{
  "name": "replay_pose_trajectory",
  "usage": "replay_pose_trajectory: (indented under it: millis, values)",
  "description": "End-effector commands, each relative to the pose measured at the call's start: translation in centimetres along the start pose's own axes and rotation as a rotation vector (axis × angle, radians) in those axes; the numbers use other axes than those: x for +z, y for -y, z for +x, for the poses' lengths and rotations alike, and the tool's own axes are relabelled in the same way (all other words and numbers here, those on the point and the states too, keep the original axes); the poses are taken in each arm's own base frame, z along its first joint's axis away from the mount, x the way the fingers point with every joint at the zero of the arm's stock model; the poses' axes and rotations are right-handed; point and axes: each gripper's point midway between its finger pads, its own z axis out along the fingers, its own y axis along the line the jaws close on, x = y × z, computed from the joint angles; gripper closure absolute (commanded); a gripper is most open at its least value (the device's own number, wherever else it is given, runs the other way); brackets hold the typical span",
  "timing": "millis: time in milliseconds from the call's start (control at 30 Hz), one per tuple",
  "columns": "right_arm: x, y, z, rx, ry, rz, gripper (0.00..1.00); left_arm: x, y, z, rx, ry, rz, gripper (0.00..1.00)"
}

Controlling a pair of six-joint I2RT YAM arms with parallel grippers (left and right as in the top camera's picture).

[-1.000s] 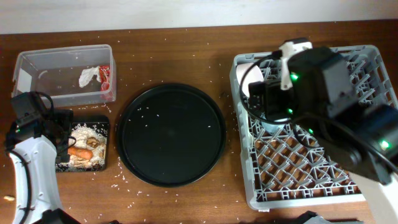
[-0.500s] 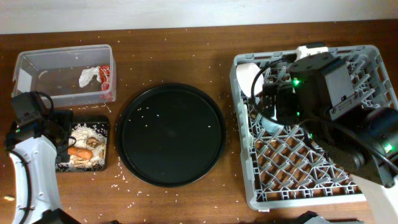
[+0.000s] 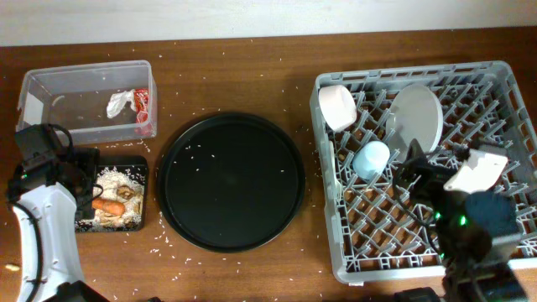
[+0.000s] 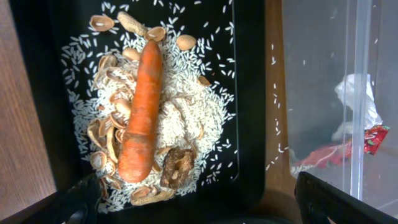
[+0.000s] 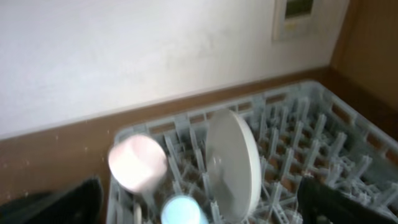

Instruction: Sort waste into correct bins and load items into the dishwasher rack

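The dishwasher rack (image 3: 503,126) holds the white bowl (image 3: 337,106), the grey plate (image 3: 415,117) standing on edge, and the light-blue cup (image 3: 370,159). The right wrist view also shows the bowl (image 5: 137,163), the plate (image 5: 231,163) and the cup (image 5: 182,210). I cannot pick out the spoon. My right gripper (image 3: 417,174) is open and empty above the rack's front part (image 5: 199,190). The clear tub (image 3: 75,80) holds the tissue (image 3: 119,102) and the red wrapper (image 3: 141,105). The black tray (image 3: 141,164) holds the carrot (image 4: 140,118) on food scraps (image 4: 186,118). My left gripper (image 4: 199,202) is open above it.
The large round black tray (image 3: 231,180) lies between the bins and the rack, with a few rice grains on it. Rice grains are scattered over the wooden table (image 3: 235,67). A wall rises behind the rack (image 5: 155,50).
My right arm has pulled back from over the rack's far side toward the front right. The bowl, plate and cup now show uncovered. The left arm has not moved.
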Motion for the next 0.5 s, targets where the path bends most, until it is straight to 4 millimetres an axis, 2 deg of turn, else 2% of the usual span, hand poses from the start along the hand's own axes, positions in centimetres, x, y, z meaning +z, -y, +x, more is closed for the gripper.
replay_pose_trajectory:
  millis: [0, 133, 467]
  values:
    - [-0.4, 0.6, 2.8, 0.014, 0.085, -0.038, 0.01, -0.3, 0.2, -0.4, -0.001, 0.011, 0.007, 0.01]
    - [-0.8, -0.9, 4.6, -0.089, 0.197, -0.163, 0.01, -0.3, 0.2, -0.4, -0.001, 0.012, 0.007, 0.01]
    - [0.6, -0.6, 8.5, -0.099, 0.275, -0.181, 0.01, -0.3, 0.2, -0.4, -0.001, 0.011, 0.007, 0.01]
